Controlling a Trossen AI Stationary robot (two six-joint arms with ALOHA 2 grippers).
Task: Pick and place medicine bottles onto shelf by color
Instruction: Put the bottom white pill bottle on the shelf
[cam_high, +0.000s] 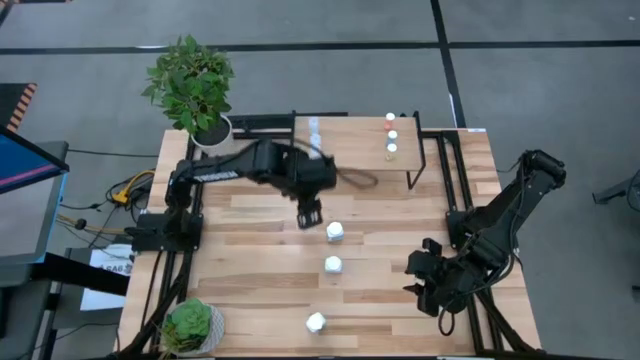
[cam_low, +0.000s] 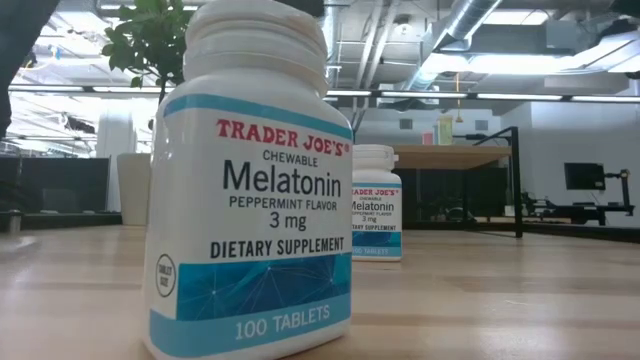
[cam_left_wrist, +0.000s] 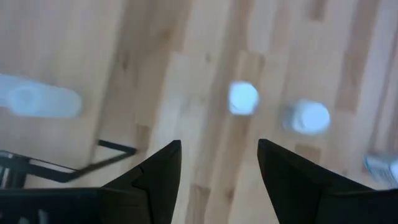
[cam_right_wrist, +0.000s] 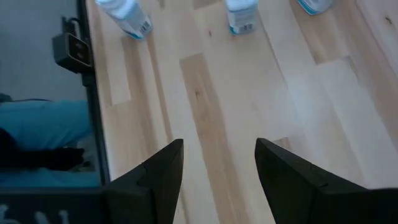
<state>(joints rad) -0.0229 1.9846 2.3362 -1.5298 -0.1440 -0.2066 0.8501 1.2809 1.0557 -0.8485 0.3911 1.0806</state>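
Note:
Three white medicine bottles stand upright in a row on the tabletop: one far (cam_high: 335, 232), one in the middle (cam_high: 332, 265), one near (cam_high: 316, 322). The low view shows the near one (cam_low: 250, 180) large and another (cam_low: 375, 215) behind it. The shelf (cam_high: 350, 150) stands at the far side with small bottles (cam_high: 391, 135) on its right end and pale ones (cam_high: 315, 128) at its left. My left gripper (cam_high: 308, 212) hangs open and empty over the table, just left of the far white bottle (cam_left_wrist: 242, 98). My right gripper (cam_high: 425, 275) is open and empty at the right.
A potted plant (cam_high: 192, 85) stands at the far left corner and a smaller one (cam_high: 190, 325) at the near left corner. The shelf's black legs (cam_high: 412, 165) stand on the table. Bare wood (cam_high: 250, 260) lies between the bottle row and the left arm's base.

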